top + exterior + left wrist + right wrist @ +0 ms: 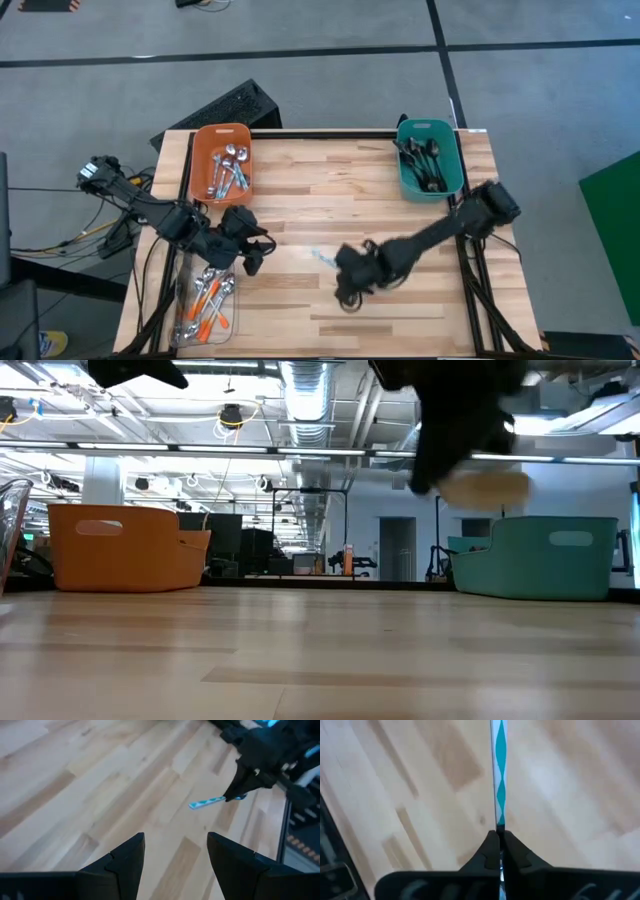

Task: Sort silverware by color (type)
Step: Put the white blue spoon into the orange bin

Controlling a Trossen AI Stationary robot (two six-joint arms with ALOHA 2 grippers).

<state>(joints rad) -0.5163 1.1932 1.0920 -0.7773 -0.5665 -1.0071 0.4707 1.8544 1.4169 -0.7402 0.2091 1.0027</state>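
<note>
At mid-bench, near the front, the right gripper [499,838] has its fingers shut tight partway along a blue-patterned spoon [499,780]; part of the spoon sticks straight out past the tips over bare wood. The high view shows the right arm reaching in from the bench's right side, w/ the spoon [323,258] pointing toward the left arm. The left gripper [175,852] hangs close by over the bench, fingers part open & holding nothing; its wrist view looks across at the right gripper and spoon [207,803]. An orange bin [222,133] at the back left holds blue-patterned spoons [229,168]. A teal bin [430,128] at the back right holds dark spoons [425,162]. A clear tray [182,300] at the front left, beside the left arm, holds orange-handled spoons [205,300]. The orange bin has the blue-handled pieces, so this one likely belongs there. Risks, as I judge them: the grip is partway along the spoon, so the long free part could swing or slip out during a fast move. The two arms are near each other, so a sweep left may clip the left gripper. A drop into the wrong bin would mix the types.
</note>
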